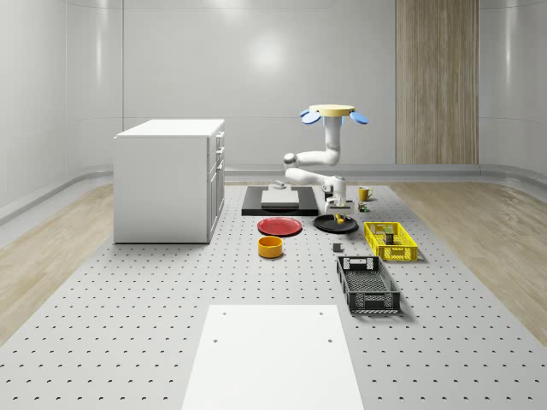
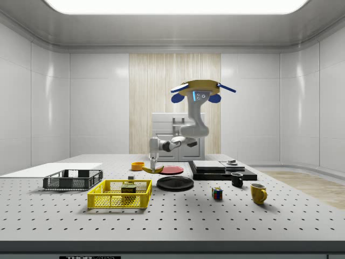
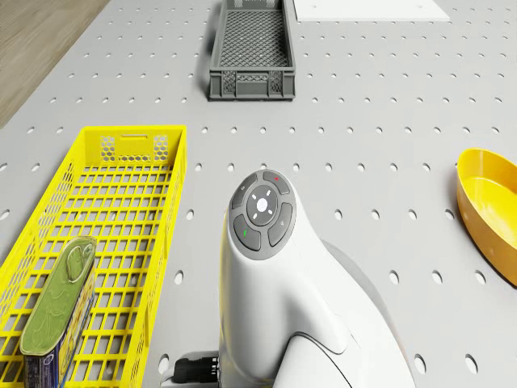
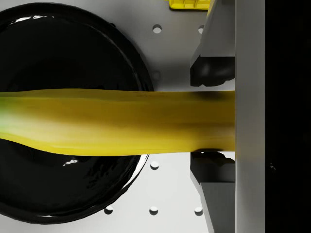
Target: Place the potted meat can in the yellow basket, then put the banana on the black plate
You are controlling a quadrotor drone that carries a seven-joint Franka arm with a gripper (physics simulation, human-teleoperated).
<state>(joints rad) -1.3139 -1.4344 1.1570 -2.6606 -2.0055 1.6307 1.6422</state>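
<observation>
Yellow basket [image 2: 119,194], lower left of centre in the side view: potted meat can [image 2: 129,188] held inside, first step judged done. Black plate [image 2: 175,183], just behind the basket at frame centre: unoccupied. Banana [image 2: 153,169], above the plate's far left edge: pinched near its middle by the hand [image 2: 153,163], clear of the bench [image 2: 178,216]. In the wrist view, the banana [image 4: 116,121] is seen crossing the plate [image 4: 58,48], the gripped middle overhanging the rim. Risk noted: release here may tip the fruit off the rim. Drone [image 2: 202,89], farthest, hovering above the plate area.
</observation>
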